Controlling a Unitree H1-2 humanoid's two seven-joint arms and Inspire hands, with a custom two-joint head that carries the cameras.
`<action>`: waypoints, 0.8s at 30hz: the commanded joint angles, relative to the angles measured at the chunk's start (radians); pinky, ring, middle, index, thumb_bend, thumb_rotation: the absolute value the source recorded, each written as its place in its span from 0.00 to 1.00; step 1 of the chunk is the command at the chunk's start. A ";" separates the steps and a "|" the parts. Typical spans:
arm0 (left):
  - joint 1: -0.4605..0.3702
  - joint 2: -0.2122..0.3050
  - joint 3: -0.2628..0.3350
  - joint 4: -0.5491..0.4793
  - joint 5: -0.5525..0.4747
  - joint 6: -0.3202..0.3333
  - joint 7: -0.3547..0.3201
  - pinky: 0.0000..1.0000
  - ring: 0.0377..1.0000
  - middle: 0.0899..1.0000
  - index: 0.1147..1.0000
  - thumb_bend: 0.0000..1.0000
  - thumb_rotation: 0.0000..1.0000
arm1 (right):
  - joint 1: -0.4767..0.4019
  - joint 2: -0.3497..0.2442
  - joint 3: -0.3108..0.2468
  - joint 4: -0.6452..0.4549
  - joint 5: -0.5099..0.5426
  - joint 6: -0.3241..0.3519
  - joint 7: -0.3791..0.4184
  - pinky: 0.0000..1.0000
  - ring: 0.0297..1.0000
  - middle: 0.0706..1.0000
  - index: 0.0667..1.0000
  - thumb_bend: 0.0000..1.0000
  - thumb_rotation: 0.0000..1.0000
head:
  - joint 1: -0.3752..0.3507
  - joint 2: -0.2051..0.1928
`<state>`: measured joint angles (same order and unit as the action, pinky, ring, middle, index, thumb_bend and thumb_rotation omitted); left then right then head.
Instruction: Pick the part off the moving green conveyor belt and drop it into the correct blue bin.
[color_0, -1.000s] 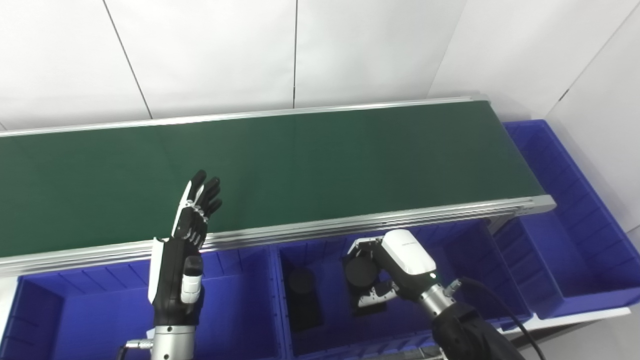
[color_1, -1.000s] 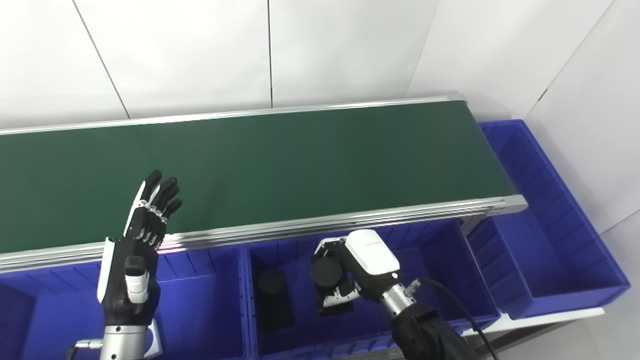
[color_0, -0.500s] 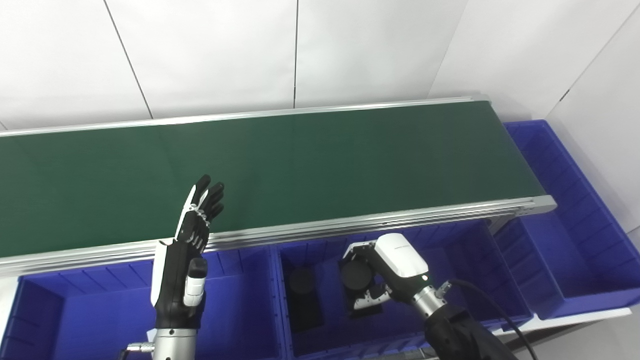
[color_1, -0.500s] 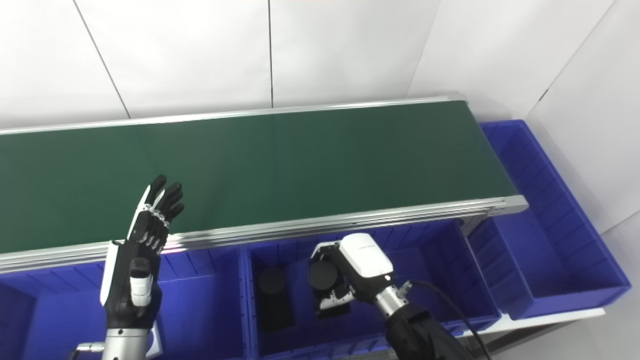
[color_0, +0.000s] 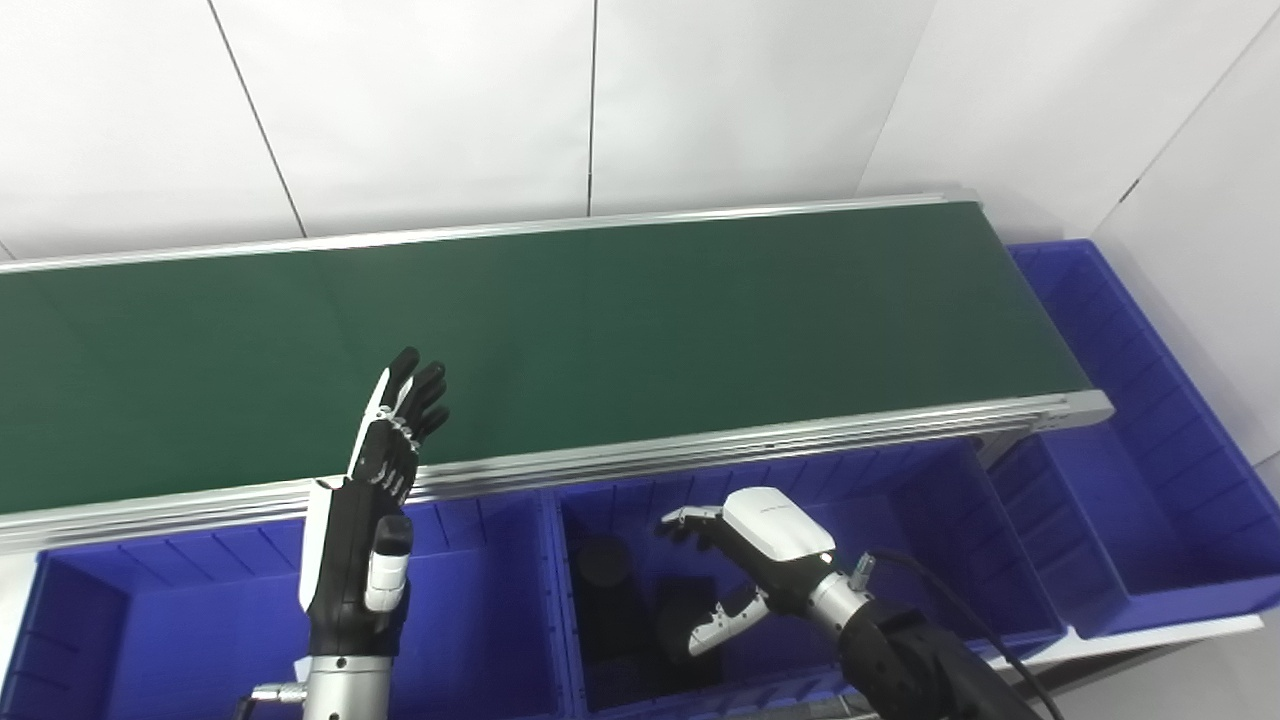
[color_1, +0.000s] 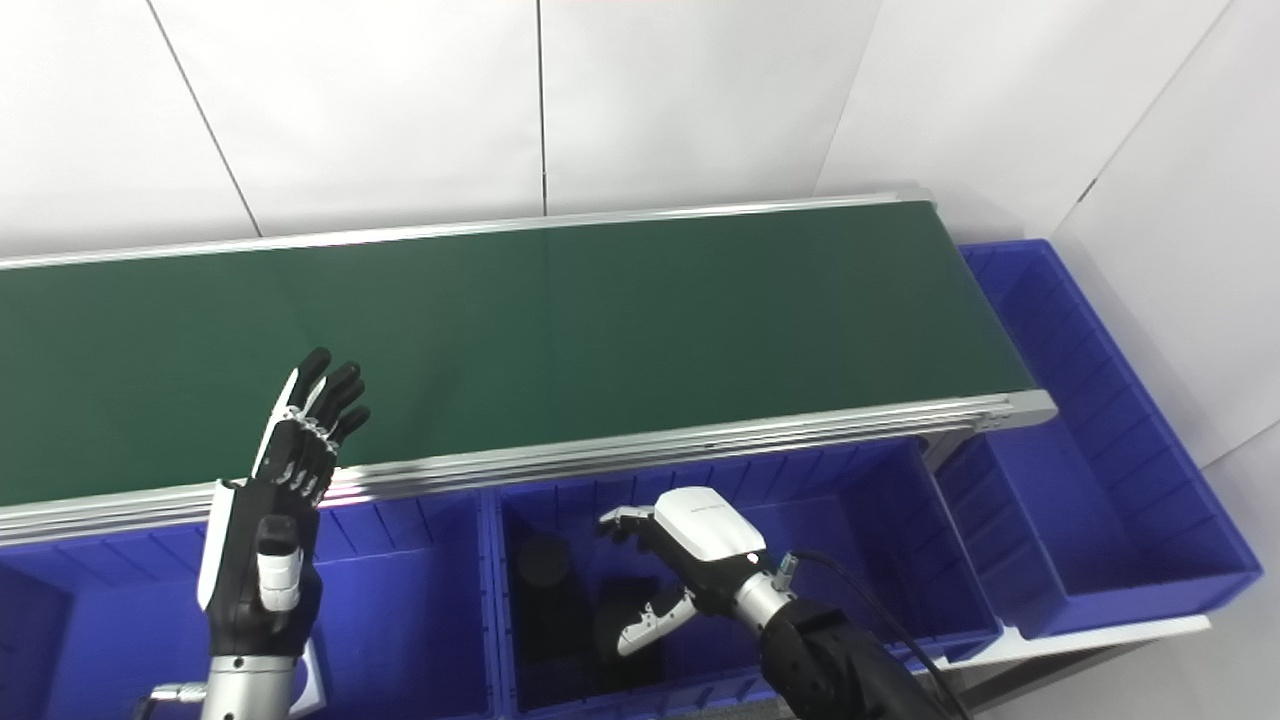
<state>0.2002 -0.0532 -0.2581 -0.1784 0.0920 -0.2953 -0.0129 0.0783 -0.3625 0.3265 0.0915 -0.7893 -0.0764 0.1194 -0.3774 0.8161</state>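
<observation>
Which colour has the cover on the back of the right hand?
White. The right hand has a white back cover; its fingers are white and dark. The left eye view shows it best.

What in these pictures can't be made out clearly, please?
- Dropped part: dark against the middle bin's shadowed floor; shape unclear, partly behind the right hand in both views.
- Other part: shape lost in shadow.
- Left bin: cut by the bottom edge and partly hidden by the left hand.
- Belt: cut by the left edge.

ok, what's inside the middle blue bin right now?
Two dark parts on the floor of the middle bin: one at its left, one beneath the open right hand, whose thumb partly covers it.
</observation>
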 joint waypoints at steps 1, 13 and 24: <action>-0.010 -0.008 0.000 -0.026 0.002 -0.032 -0.006 0.87 0.89 0.89 0.93 0.80 1.00 | -0.005 -0.012 -0.011 -0.045 0.016 0.021 0.006 0.59 0.76 0.83 0.84 1.00 0.62 | -0.001 0.001; -0.010 -0.007 0.001 -0.025 -0.005 -0.031 -0.011 0.88 0.91 0.90 0.94 0.81 1.00 | 0.021 -0.021 -0.027 -0.097 0.009 0.022 0.011 0.58 0.73 0.82 0.83 1.00 0.62 | 0.000 -0.001; -0.011 -0.012 0.004 -0.007 0.006 -0.043 -0.003 0.86 0.90 0.90 0.94 0.80 1.00 | 0.068 -0.022 -0.082 -0.322 0.099 -0.006 0.021 0.45 0.57 0.67 0.73 1.00 0.65 | 0.031 -0.007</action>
<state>0.1997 -0.0533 -0.2539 -0.1717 0.0935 -0.2983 -0.0139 0.1450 -0.3783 0.2587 -0.1687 -0.7187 -0.0621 0.1444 -0.3467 0.8084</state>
